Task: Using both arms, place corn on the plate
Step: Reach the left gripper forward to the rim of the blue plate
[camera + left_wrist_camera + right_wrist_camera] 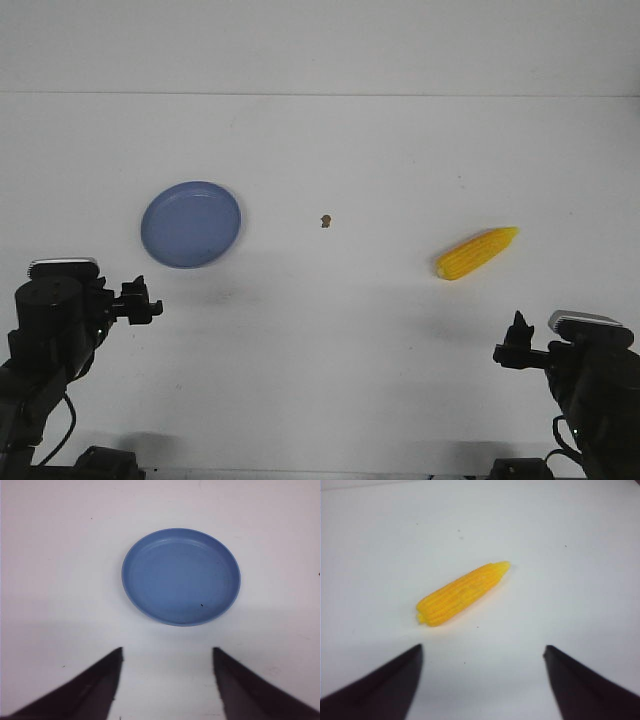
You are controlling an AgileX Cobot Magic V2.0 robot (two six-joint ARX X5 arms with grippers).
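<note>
The yellow corn [476, 253] lies on the white table at the right, its thin tip pointing up and to the right. It also shows in the right wrist view [462, 593]. The empty blue plate [191, 224] sits at the left and shows in the left wrist view [181, 576]. My left gripper [140, 300] is open and empty, short of the plate [166, 652]. My right gripper [518, 345] is open and empty, short of the corn and apart from it [482, 650].
A tiny brown speck [325, 220] lies on the table between plate and corn. The table's back edge [320, 95] meets a white wall.
</note>
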